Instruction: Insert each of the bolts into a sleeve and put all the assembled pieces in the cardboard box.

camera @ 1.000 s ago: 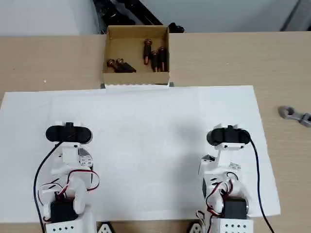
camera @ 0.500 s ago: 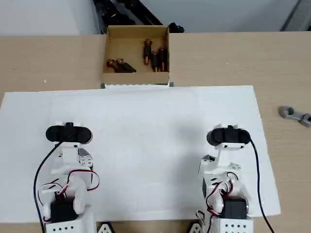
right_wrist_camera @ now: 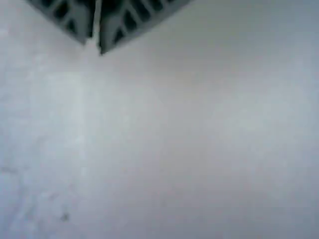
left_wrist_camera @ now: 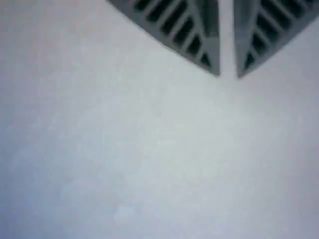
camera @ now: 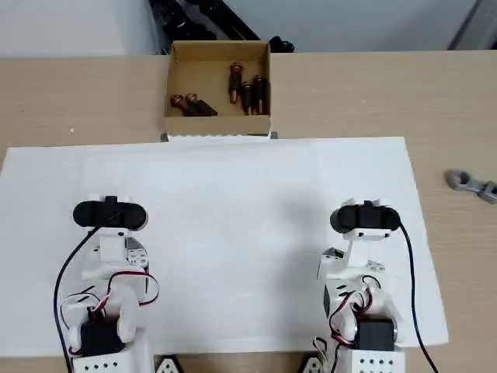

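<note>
Cardboard box (camera: 218, 124): open-topped, on the bare table (camera: 78, 93) just past the far edge of the white paper sheet (camera: 233, 233). Inside lie the assembled pieces (camera: 247, 89), dark sleeves with copper-coloured bolt heads. A cluster of what look like three sits toward the box's right wall, and two more (camera: 190, 103) lie side by side near its left wall. All of them rest on the box floor, inside its walls.

Left gripper (left_wrist_camera: 228, 74): its fingers (left_wrist_camera: 174, 25) are drawn together with only a thin slit between the tips, nothing held, poised close over the white sheet (left_wrist_camera: 149, 159). The left arm (camera: 109, 256) is folded back at the near edge of the table. From this gripper the box and its pieces lie well ahead and off toward the other arm's side, well apart from it.

Right gripper (right_wrist_camera: 97, 47): its fingers (right_wrist_camera: 65, 15) are closed tip to tip and empty, above the same white sheet (right_wrist_camera: 174, 149). The right arm (camera: 357, 264) is folded back likewise. From this gripper the box lies well ahead and off toward the left arm's side, somewhat farther across than it is for the left gripper.

A small grey metal tool (camera: 470, 183) lies on the bare table beyond the sheet's right edge, outward of the right arm and well apart from the box.
</note>
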